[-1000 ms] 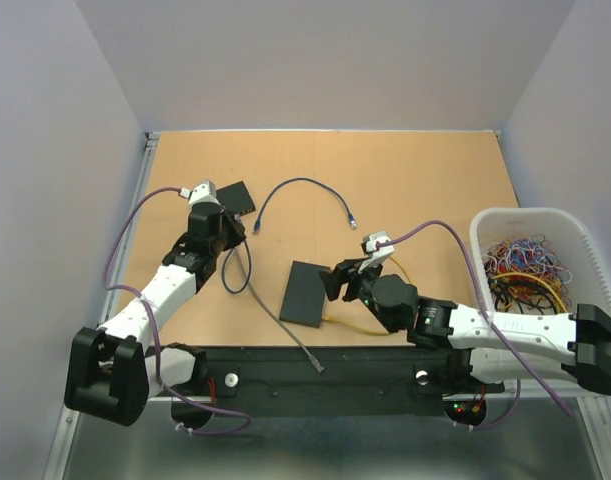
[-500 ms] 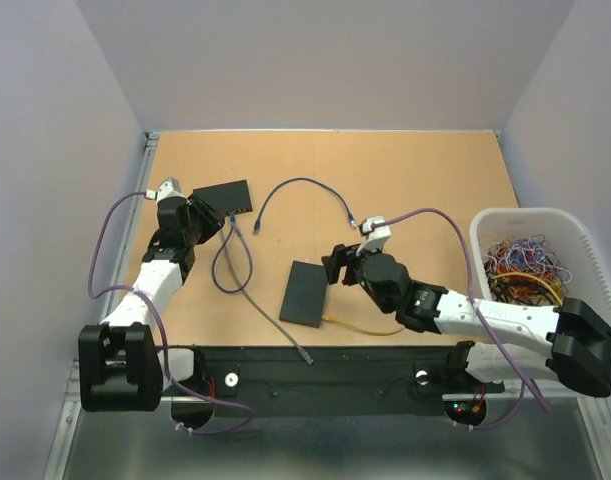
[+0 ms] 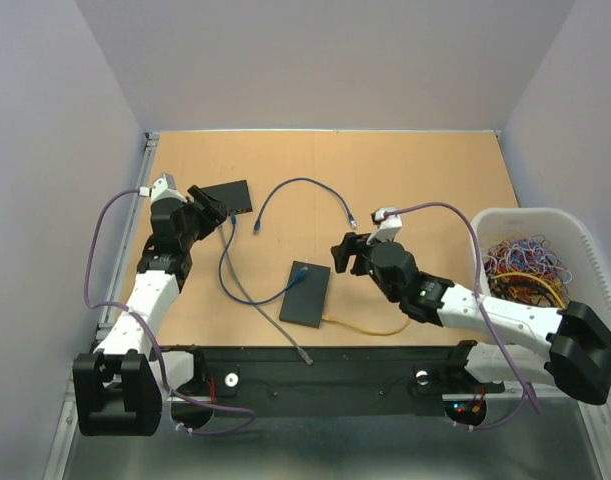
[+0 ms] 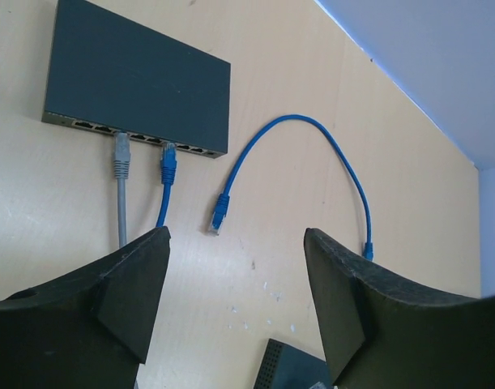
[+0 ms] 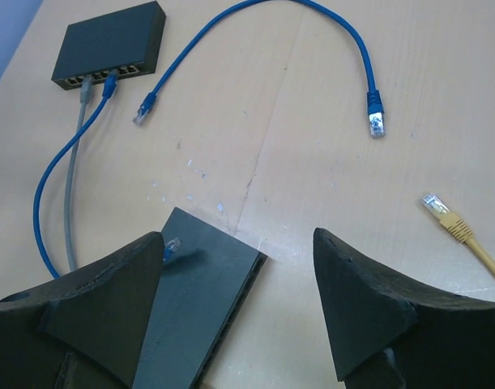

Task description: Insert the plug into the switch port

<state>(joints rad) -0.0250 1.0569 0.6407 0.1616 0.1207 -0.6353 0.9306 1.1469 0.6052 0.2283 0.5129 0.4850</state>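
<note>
While blue plug (image 4: 168, 159) sits in a port of the far switch (image 4: 138, 77), left gripper (image 4: 236, 243) gapes empty. Same for right gripper (image 5: 237, 239).

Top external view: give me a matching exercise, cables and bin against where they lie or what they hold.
1 grey cable
2 long blue cable
3 short blue cable
4 white basket

a far switch port to top of near switch
b both plugs loose on the table
c far switch port to the table's near edge
d holds tangled coloured cables

Pairs: 1-c, 2-a, 3-b, 4-d.
</note>
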